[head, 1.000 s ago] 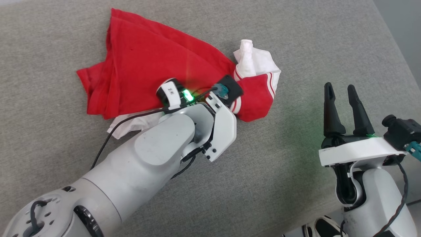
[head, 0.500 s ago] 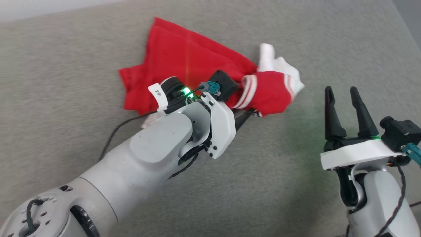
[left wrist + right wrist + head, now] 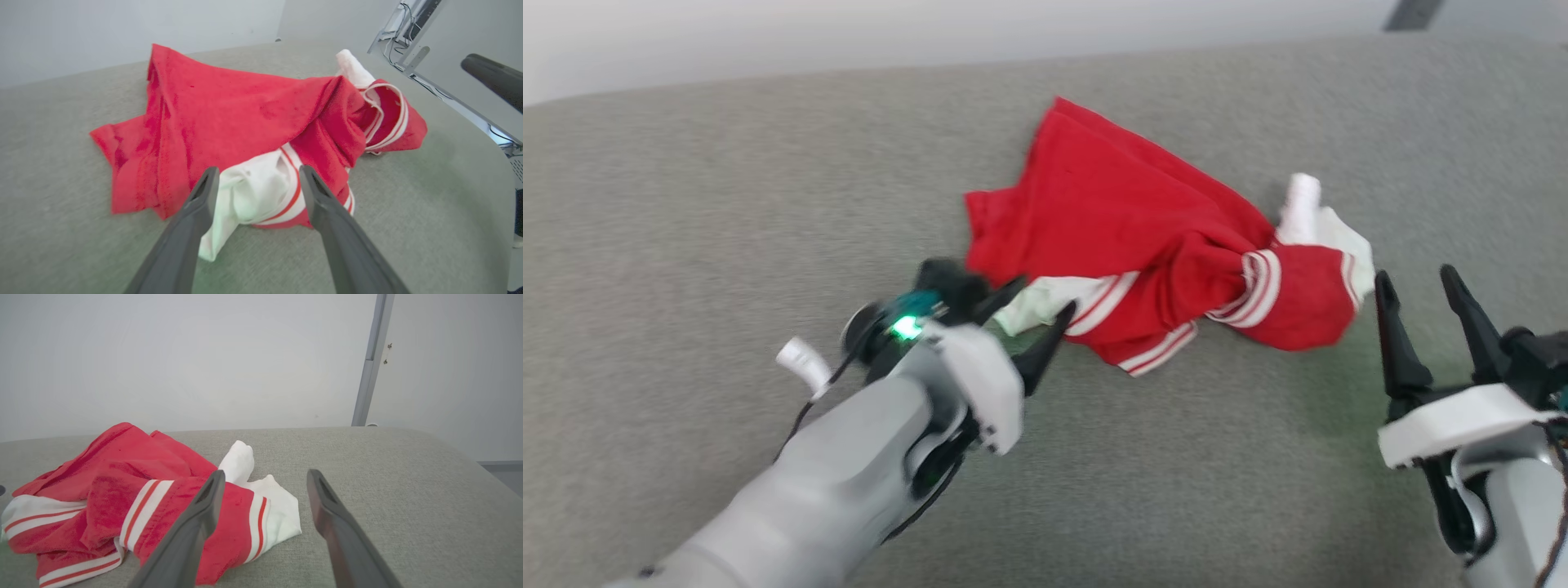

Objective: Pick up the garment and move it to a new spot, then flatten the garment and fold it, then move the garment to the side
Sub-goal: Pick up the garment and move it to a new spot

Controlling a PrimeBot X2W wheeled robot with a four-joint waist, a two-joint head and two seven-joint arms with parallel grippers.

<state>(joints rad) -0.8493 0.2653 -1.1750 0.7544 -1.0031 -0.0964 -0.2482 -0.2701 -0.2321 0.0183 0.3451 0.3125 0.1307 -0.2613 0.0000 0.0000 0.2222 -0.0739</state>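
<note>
- Release is the change. The left gripper (image 3: pixel 1039 300), clamped low on the garment (image 3: pixel 1127 220) a second ago, now has its two fingers spread wide and holds nothing. Its tips sit just beside the white panel (image 3: pixel 253 192) at the heap's 7 o'clock edge.
- The head view has swung as well, so the garment's slide across it is no move of the cloth.
- As I judge it, the carry to a new spot is done. The garment lies bunched on the grey padded surface (image 3: pixel 727 204), so flattening and folding remain.
- At the garment's 4 o'clock the right gripper (image 3: pixel 1414 282) hangs spread and empty, near the striped cuff (image 3: pixel 1262 282).
- Count: one garment, two grippers, two fingers each, one surface.
</note>
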